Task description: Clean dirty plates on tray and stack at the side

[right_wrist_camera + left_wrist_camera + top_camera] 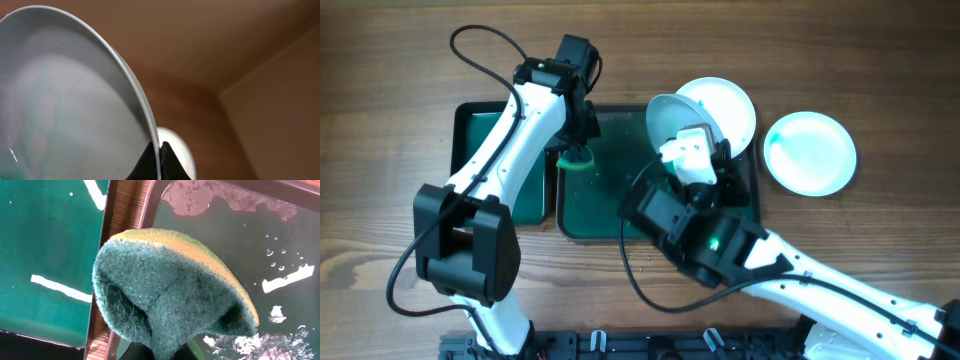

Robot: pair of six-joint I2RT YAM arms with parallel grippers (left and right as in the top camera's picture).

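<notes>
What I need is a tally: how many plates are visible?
3. One plate tilted in the right gripper over the tray; another plate at the tray's far-right corner; a third plate on the table beyond. None seems hidden.

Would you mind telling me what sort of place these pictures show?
Likely a dishwashing test bench rather than a kitchen: a wooden table, a wet dark green rectangular tray, a green-and-yellow sponge and a round white plate.

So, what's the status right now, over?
Left tool shut on sponge. Right tool shut on plate rim, plate tilted above tray. Nothing between sponge and plate.
</notes>
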